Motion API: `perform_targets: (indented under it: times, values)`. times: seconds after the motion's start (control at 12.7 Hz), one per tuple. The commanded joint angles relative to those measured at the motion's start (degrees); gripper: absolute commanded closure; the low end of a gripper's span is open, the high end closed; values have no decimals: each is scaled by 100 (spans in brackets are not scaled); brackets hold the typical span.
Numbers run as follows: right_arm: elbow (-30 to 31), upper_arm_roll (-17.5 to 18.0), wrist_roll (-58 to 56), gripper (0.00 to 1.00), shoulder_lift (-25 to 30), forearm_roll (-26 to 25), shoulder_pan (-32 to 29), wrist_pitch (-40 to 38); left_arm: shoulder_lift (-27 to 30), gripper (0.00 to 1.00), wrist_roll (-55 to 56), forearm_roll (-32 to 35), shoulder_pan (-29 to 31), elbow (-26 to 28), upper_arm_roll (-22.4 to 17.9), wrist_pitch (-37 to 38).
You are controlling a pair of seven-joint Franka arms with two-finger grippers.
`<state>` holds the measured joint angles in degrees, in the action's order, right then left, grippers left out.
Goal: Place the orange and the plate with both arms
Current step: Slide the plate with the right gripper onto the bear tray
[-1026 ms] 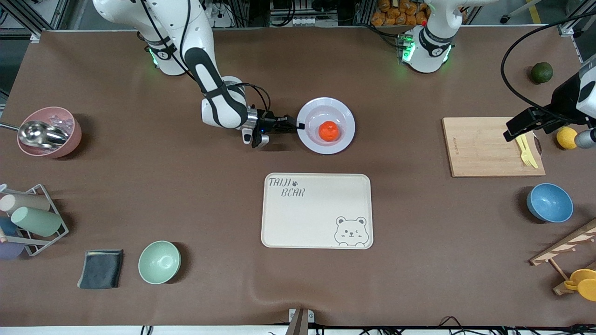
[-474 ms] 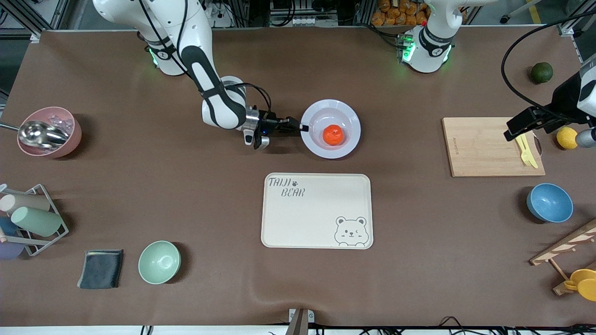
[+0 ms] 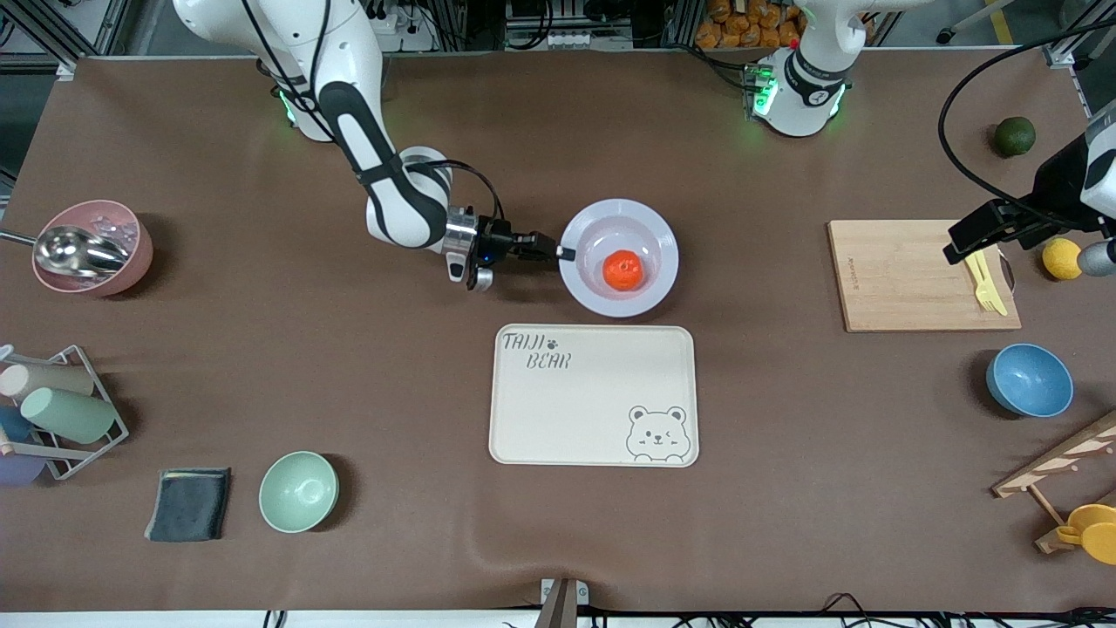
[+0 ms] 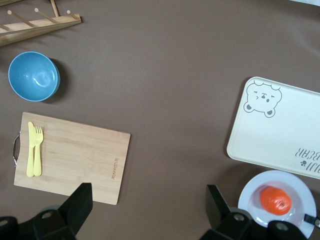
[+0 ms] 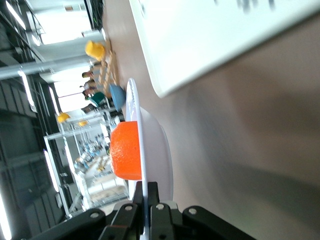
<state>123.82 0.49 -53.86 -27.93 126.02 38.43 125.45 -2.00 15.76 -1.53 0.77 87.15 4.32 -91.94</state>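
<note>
The right pincer [image 3: 558, 253] is clenched on the rim of the plate [image 3: 656, 235], which carries the orange [image 3: 623, 269] in its well, just farther from the front camera than the cream bear tray [image 3: 593, 410]. The left pincer [image 4: 150, 207] hangs spread wide, gripping nothing, over the cutting board [image 3: 898, 275] at the left arm's end of the desk [image 3: 349, 392].

Red-orange orange [image 3: 623, 269]; pale lavender-white plate [image 3: 656, 228]; cream bear-print tray [image 3: 593, 410].

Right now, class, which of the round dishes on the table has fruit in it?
The pale plate above the bear tray, pinched at its rim by the right gripper: it carries the orange. The green bowl and blue bowl hold nothing.
</note>
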Motion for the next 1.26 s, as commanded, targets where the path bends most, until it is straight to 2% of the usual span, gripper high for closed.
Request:
perform_targets:
  times: [0.0, 0.16, 0.32, 0.95, 1.18]
  values:
    - [-445, 48, 226, 100, -141, 72, -327, 241, 130, 0, -109, -76, -24, 74, -36, 71]
    - [-710, 48, 409, 100, -222, 37, -415, 672, 139, 0, -109, -85, -15, 74, -36, 71]
    - [-973, 39, 665, 100, -414, -226, -477, 735, 147, 0, -109, -85, -15, 74, -36, 71]
    - [-2238, 39, 683, 100, -1390, -306, -618, 1359, 148, 0, -117, -93, -6, 74, -36, 71]
    - [-2363, 30, 683, 100, -1522, -455, -696, 1403, 148, 0, -117, -93, -6, 74, -36, 71]
